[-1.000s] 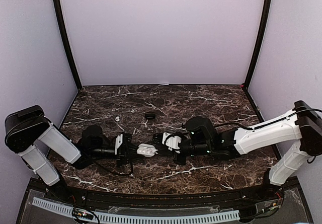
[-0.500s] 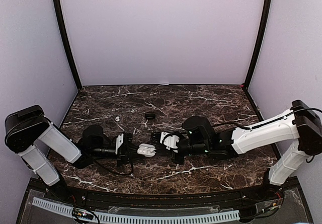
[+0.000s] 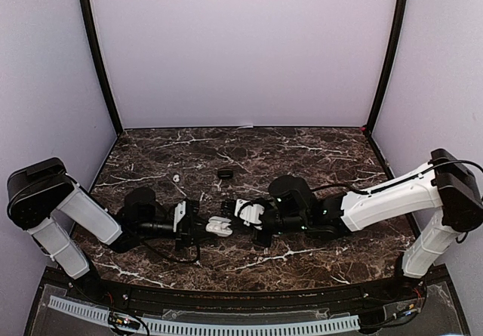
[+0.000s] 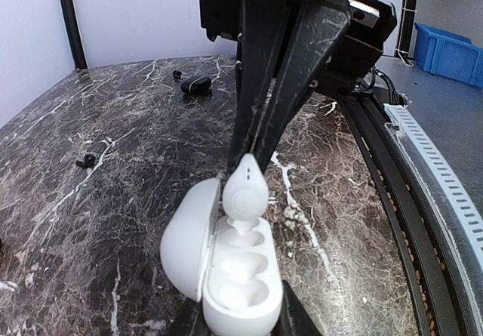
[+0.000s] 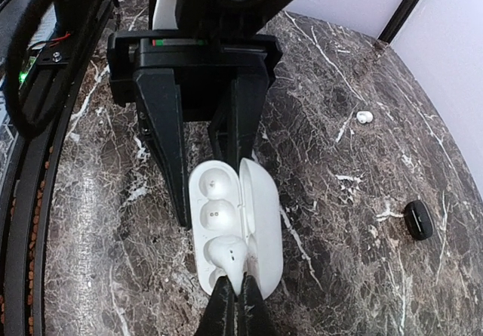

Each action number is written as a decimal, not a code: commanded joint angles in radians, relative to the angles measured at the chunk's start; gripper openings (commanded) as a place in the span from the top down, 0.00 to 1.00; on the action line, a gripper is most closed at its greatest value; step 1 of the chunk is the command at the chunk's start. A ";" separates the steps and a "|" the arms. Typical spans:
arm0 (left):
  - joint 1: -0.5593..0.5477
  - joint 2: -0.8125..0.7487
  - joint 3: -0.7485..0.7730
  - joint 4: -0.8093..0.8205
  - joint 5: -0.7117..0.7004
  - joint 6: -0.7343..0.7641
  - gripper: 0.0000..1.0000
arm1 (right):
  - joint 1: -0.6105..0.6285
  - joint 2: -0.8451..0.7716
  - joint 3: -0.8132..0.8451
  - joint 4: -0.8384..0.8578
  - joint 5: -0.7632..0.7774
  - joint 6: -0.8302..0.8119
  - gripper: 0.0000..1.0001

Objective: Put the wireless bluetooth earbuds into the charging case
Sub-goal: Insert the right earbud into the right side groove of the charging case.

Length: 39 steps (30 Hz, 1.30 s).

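Observation:
My left gripper point(image 3: 211, 227) is shut on an open white charging case point(image 4: 189, 238), lid hinged to the side, just above the table. My right gripper point(image 5: 235, 297) is shut on a white earbud point(image 5: 229, 253) by its stem. The bud's tip sits at the mouth of the case's end socket point(image 4: 246, 194); the other socket is empty. In the top view the right gripper point(image 3: 232, 222) meets the case point(image 3: 219, 226) near the table's front middle. A second white earbud point(image 5: 364, 116) lies loose on the marble, also in the top view point(image 3: 175, 177).
A closed black case point(image 3: 225, 174) lies on the marble behind the grippers, also in the left wrist view point(image 4: 195, 85) and right wrist view point(image 5: 418, 219). Small black earbuds point(image 4: 85, 160) point(image 4: 176, 73) lie loose. Dark posts and purple walls bound the table.
My right gripper has moved left with the white earbud, bringing it up to the open case. The left gripper and the case have stayed put.

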 commanded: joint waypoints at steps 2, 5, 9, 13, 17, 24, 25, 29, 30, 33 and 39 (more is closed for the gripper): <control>-0.007 -0.032 0.018 0.003 0.000 0.002 0.99 | 0.012 0.030 0.028 0.004 0.005 -0.001 1.00; -0.007 -0.032 0.018 0.002 -0.003 0.001 0.99 | 0.013 0.039 0.030 0.001 0.013 -0.002 1.00; -0.007 -0.032 0.019 0.000 -0.003 0.000 0.99 | 0.016 0.054 0.039 -0.010 0.024 -0.004 1.00; -0.007 -0.029 0.021 -0.001 -0.001 0.001 0.99 | 0.021 0.066 0.050 -0.021 0.029 -0.011 1.00; -0.007 -0.030 0.022 -0.003 -0.002 0.001 0.99 | 0.025 0.068 0.052 -0.026 0.030 -0.017 0.96; -0.007 -0.029 0.024 -0.008 -0.002 0.000 0.99 | 0.025 0.010 0.010 0.001 0.016 -0.008 0.85; -0.007 -0.031 0.024 -0.010 -0.001 0.000 0.99 | 0.025 0.001 0.003 0.005 0.015 -0.007 0.83; -0.007 -0.030 0.024 -0.010 0.000 -0.001 0.99 | 0.024 -0.055 -0.029 0.024 0.021 0.002 0.78; -0.007 -0.031 0.025 -0.011 0.001 -0.002 0.99 | 0.024 -0.065 -0.038 0.029 0.025 0.004 0.78; -0.007 -0.032 0.024 -0.009 0.001 -0.004 0.99 | 0.012 -0.096 -0.074 0.071 0.035 0.026 0.77; -0.007 -0.037 0.021 -0.004 0.003 -0.010 0.99 | -0.047 -0.145 -0.156 0.199 -0.017 0.115 0.67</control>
